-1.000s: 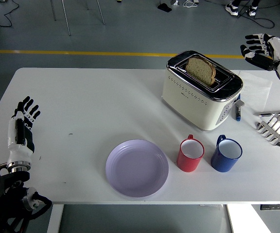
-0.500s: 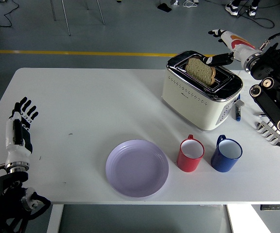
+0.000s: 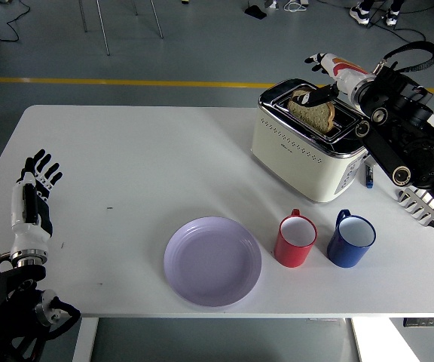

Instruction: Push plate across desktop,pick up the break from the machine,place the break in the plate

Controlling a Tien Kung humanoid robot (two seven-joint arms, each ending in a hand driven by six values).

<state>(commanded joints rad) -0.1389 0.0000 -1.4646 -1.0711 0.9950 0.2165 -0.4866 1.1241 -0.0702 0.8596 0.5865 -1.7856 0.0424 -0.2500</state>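
Observation:
A slice of brown bread (image 3: 313, 113) stands upright in the slot of a cream and chrome toaster (image 3: 300, 147) at the back right of the white table. My right hand (image 3: 319, 79) hovers over the toaster's top. Its dark thumb reaches across the top of the slice while the fingers point away to the left, so the hand is open. A lavender plate (image 3: 194, 290) lies empty near the front edge, in the middle. At the left edge my left hand (image 3: 36, 177) rests upright with its fingers spread, holding nothing.
A red mug (image 3: 297, 240) and a blue mug (image 3: 350, 239) stand side by side between plate and toaster. A metal toast rack (image 3: 422, 205) sits at the far right, and a blue pen (image 3: 368, 173) lies beside the toaster. My right forearm (image 3: 405, 143) hangs above the table's right side.
My right hand has swung in from the far right and dropped leftward onto the top of the bread. Bread, plate and left hand have stayed in place.

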